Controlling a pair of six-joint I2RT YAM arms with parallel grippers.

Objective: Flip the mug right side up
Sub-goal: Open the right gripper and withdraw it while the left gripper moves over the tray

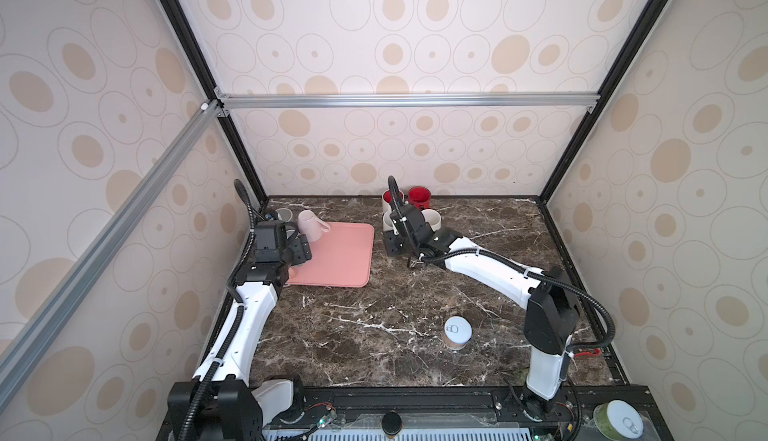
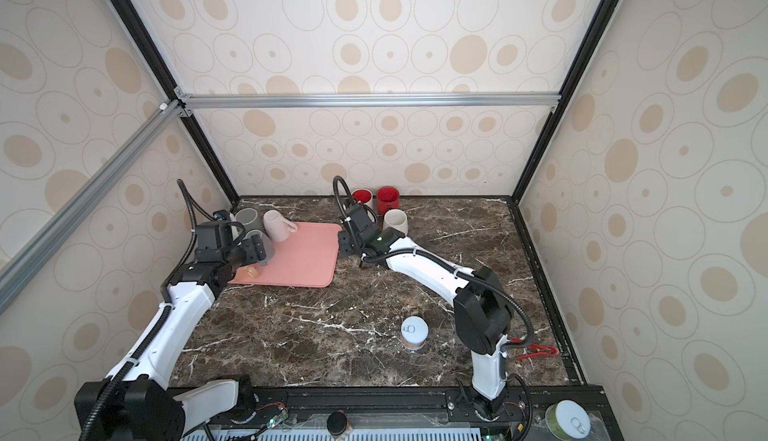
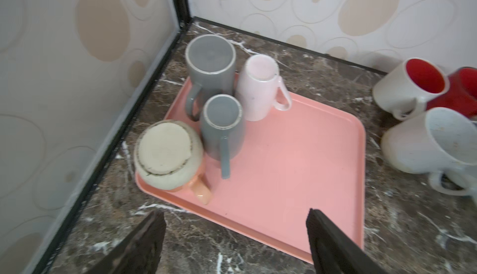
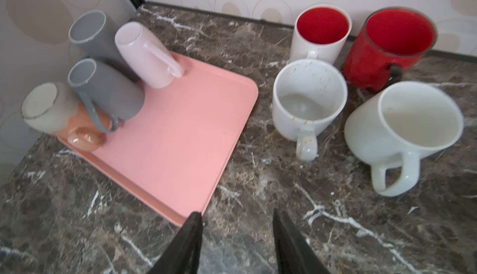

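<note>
Left gripper (image 3: 235, 212) hovers over tray (image 3: 284, 169) edge, fingers wide, empty; right gripper (image 4: 236, 212) beside tray, parted, empty. Left arm mostly hides cream mug (image 3: 167, 154) in both top views.

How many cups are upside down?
4, all on the pink tray: tall grey mug at its back corner, pale pink mug beside it, smaller grey mug in front, cream-and-orange mug nearest the front. None seem hidden.

Tray (image 3: 296, 172): pink plastic, matt, smooth. Tabletop (image 1: 374, 326): marble-look, semi-gloss. Pink mug (image 3: 258, 92): glzd ceramic, glossy. Cream mug (image 3: 165, 154): base unglzd, rough.
</note>
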